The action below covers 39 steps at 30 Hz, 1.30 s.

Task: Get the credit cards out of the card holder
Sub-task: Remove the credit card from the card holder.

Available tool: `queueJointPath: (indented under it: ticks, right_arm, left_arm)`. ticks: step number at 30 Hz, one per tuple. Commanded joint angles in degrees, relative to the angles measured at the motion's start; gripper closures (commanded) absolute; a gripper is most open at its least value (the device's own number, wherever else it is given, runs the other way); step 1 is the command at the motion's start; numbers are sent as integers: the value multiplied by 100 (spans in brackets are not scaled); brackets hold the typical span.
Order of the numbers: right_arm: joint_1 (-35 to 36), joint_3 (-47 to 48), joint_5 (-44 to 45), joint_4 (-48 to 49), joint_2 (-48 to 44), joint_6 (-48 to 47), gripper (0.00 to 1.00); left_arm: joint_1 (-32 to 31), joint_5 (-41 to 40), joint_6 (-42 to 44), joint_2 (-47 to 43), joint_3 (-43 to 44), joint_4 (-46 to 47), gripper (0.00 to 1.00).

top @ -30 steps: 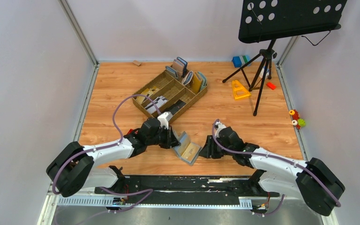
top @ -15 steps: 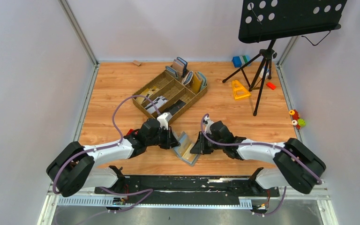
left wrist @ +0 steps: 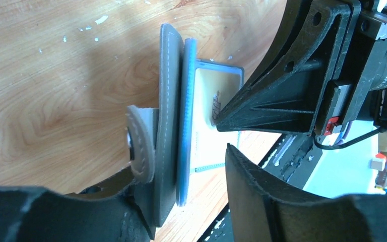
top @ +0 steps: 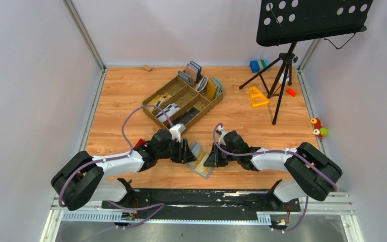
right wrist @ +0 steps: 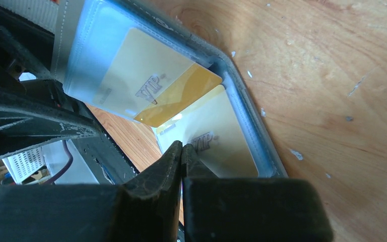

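The grey card holder (top: pixel 200 161) lies open on the wood between both grippers. In the left wrist view one flap (left wrist: pixel 169 126) stands on edge between my left gripper's (left wrist: pixel 186 171) fingers. The jaws are open, with a gap between the flap and the right finger (left wrist: pixel 252 186). The right wrist view shows gold VIP credit cards: one behind a clear window (right wrist: pixel 146 85), one in the lower slot (right wrist: pixel 221 146). My right gripper (right wrist: pixel 181 146) is shut, its tips pinching that lower card's near edge. Its tip (left wrist: pixel 216 120) also shows against the cream card (left wrist: pixel 206 96).
A brown compartment tray (top: pixel 184 101) with upright wallets (top: pixel 201 80) stands just beyond the grippers. A black music stand's tripod (top: pixel 282 75), a yellow piece (top: pixel 257 96), a blue block (top: pixel 256 65) and a red piece (top: pixel 291 92) are at the back right.
My right gripper slid left to the open holder and shut on the card's edge. My left gripper's jaws opened away from the flap they had pinched.
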Motion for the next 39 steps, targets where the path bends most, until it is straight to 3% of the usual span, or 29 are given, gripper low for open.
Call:
queueJointPath:
  ticks: [1, 9, 13, 21, 25, 33, 39]
  right_arm:
    - [22, 116, 86, -16, 88, -229, 96]
    - [27, 138, 35, -35, 120, -259, 97]
    - [29, 111, 99, -103, 51, -295, 97]
    - [24, 111, 269, -405, -182, -422, 97]
    - [15, 53, 381, -645, -505, -502, 98]
    - [-117, -141, 202, -555, -919, -301, 96]
    - [-181, -247, 30, -306, -1054, -138, 88]
  left_arm:
    - [-13, 271, 95, 206, 65, 365, 44]
    - [-13, 444, 366, 663, 272, 258, 45]
    - [-13, 436, 405, 731, 327, 200, 60]
    - [-13, 549, 432, 835, 393, 212, 80]
    - [-13, 356, 389, 691, 320, 184, 100]
    - [77, 496, -46, 372, 216, 472, 100]
    - [117, 543, -361, -45, 56, 648, 100]
